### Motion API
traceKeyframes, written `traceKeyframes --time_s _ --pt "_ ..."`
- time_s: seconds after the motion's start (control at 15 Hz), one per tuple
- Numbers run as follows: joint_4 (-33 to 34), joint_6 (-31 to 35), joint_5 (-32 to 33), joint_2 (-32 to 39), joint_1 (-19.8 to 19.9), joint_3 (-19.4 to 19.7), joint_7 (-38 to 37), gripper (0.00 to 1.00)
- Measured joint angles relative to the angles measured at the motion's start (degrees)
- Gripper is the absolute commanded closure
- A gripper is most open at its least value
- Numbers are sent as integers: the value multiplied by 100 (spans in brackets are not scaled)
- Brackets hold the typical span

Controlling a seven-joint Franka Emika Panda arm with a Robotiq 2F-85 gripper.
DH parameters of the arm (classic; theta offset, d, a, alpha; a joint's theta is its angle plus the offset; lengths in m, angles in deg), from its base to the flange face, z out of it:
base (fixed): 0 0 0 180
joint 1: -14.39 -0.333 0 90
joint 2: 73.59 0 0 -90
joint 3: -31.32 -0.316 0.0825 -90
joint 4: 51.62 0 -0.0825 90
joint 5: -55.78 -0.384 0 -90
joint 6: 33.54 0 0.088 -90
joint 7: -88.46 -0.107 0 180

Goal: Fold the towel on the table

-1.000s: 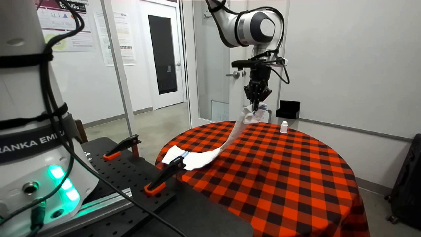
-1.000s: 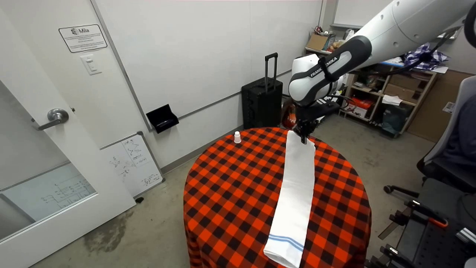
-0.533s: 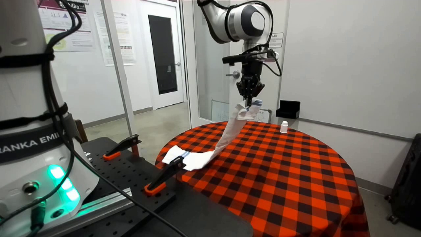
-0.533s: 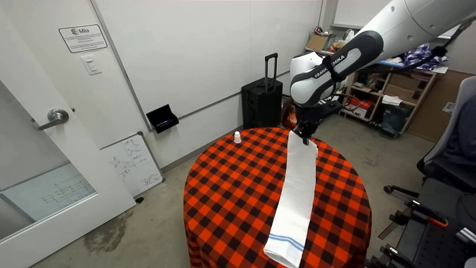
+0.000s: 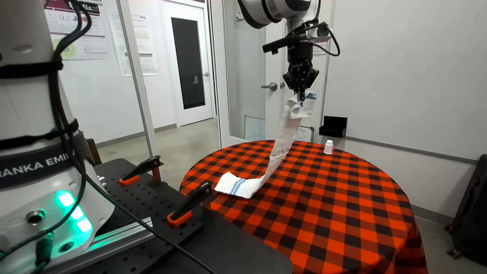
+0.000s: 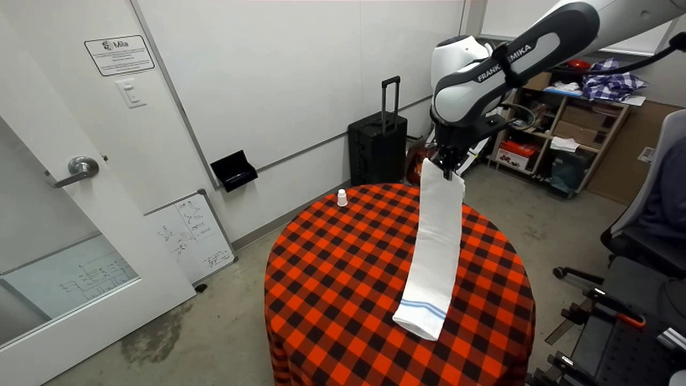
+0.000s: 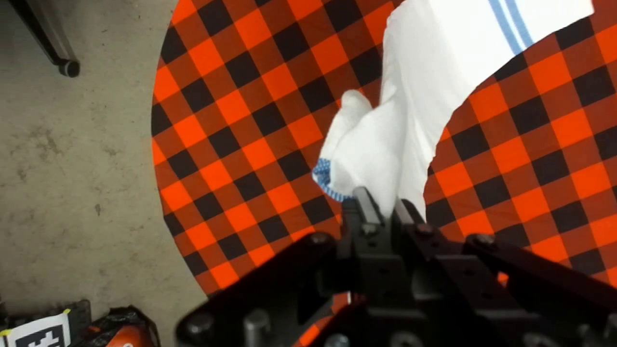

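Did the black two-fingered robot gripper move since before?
Yes, up. In an exterior view, the gripper now ends higher than the rectangular black wall box; before, it reached down level with it.

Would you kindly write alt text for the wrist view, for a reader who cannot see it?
A black gripper pinches the bunched end of a white towel above a table covered in red-and-black checks. The towel stretches to the upper right, where two blue stripes cross it. Grey floor shows at left.
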Motion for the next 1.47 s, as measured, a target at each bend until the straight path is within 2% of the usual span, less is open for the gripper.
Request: traceKeyframes --time_s 0.4,0.73,0.93,1.2,1.47 --pt "-92 -2 331 -459 -96 -24 -174 98" --pt "-259 -1 342 -321 -330 -306 -168 98" --pt "-306 1 281 -1 -428 -562 -135 98" --pt "-313 6 -145 546 -455 -924 171 98" --pt "-283 149 -940 1035 -447 -1322 546 98"
